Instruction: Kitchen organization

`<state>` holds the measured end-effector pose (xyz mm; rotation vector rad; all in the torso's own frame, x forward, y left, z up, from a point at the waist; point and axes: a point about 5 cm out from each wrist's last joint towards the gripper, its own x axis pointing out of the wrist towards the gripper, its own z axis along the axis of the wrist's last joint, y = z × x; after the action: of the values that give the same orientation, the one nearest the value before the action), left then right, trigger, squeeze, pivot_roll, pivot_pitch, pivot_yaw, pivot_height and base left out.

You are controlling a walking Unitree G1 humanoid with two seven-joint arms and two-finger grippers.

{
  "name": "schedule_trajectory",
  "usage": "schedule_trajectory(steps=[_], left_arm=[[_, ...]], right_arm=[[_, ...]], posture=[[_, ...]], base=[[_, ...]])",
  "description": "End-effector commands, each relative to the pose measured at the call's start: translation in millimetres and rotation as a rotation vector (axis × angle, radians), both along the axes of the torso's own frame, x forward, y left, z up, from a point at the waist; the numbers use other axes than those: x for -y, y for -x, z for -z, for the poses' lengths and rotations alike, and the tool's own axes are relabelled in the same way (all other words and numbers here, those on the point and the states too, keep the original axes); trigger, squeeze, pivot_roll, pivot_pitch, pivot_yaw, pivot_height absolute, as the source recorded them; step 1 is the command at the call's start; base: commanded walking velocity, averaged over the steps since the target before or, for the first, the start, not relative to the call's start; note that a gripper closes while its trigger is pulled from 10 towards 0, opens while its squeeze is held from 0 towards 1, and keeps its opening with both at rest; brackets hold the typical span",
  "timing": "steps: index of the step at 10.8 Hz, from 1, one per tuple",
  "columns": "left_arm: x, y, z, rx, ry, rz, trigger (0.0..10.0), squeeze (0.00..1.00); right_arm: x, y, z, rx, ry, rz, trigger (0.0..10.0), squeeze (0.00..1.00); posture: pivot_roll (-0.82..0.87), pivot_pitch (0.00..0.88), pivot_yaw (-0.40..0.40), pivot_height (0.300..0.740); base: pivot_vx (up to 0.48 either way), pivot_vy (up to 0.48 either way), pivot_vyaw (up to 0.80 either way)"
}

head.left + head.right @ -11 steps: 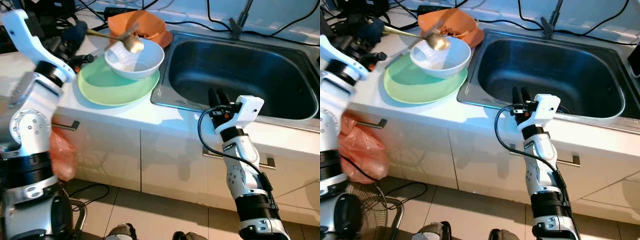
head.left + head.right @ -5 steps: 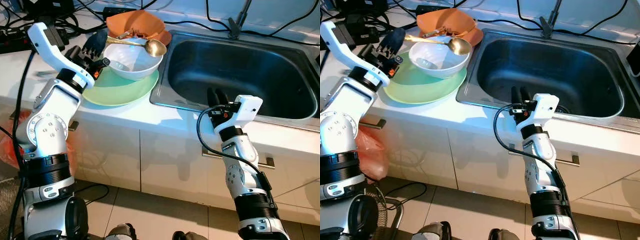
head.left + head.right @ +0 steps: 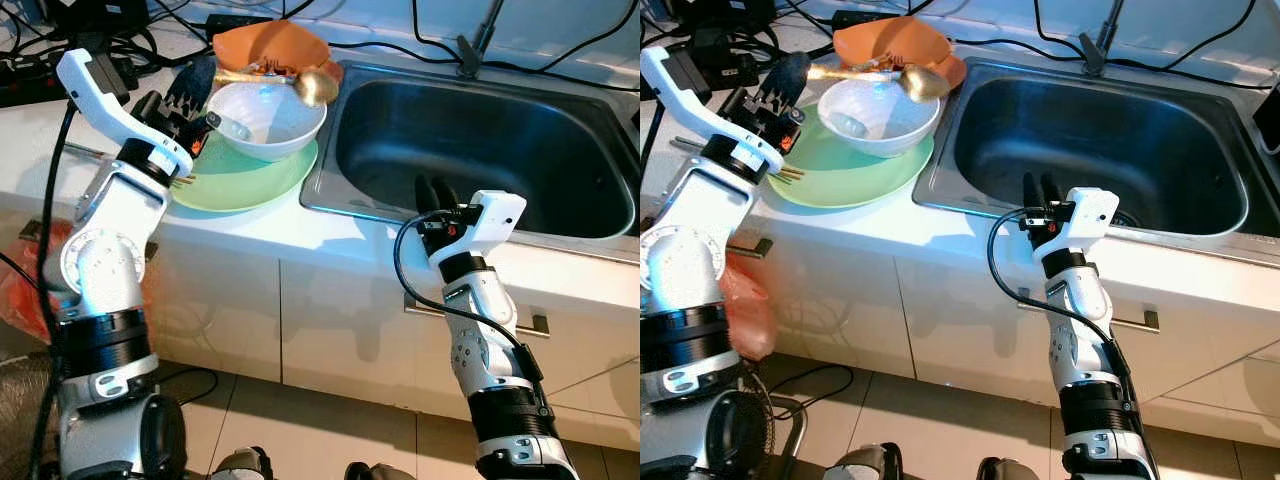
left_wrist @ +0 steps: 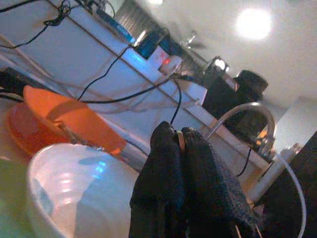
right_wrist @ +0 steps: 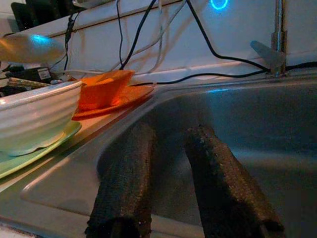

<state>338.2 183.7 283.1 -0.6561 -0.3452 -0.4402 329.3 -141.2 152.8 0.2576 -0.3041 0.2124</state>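
Over white bowl [image 3: 268,118], left gripper [image 3: 190,88] pinches gold spoon [image 3: 300,84]; bowl sits on green plate [image 3: 240,176]. Right gripper [image 3: 433,190] hovers at sink [image 3: 500,150] edge, fingers slightly parted.

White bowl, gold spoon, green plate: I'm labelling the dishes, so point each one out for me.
White bowl [image 3: 268,118]: left eye view, inner wall.
Gold spoon [image 3: 316,87]: left eye view, its scoop.
Green plate [image 3: 855,168]: right eye view, bare front part.

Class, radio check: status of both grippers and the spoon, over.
Left gripper shut on gold spoon, held across white bowl. Right gripper open at sink rim. Nothing blocking.
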Motion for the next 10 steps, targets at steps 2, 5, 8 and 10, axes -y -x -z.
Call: schedule_trajectory(steps=[2,5,8,10], left_arm=[[2.5,-0.4,-3.3,0.036,0.04,0.009,10.0,0.0],[35.0,2.3,-4.4,0.085,0.051,0.132,10.0,0.0],[60.5,0.3,-0.2,0.081,0.062,0.217,10.0,0.0],[77.3,-0.5,2.0,0.077,0.073,0.272,10.0,0.0]], right_arm=[[-0.7,-0.8,5.3,-0.029,-0.006,-0.001,10.0,0.0],[-4.9,-4.5,-5.2,0.0,-0.035,-0.011,10.0,0.0],[-5.4,-7.2,-20.3,0.037,-0.098,-0.014,10.0,0.0],[0.2,-9.5,-36.8,0.072,-0.183,-0.005,10.0,0.0]], posture=[[0.13,0.119,-0.043,0.74],[0.14,0.123,-0.045,0.74],[0.13,0.127,-0.042,0.74],[0.12,0.128,-0.037,0.74]], base=[[0.0,0.0,0.0],[0.0,0.0,0.0],[0.0,0.0,0.0],[0.0,0.0,0.0]])
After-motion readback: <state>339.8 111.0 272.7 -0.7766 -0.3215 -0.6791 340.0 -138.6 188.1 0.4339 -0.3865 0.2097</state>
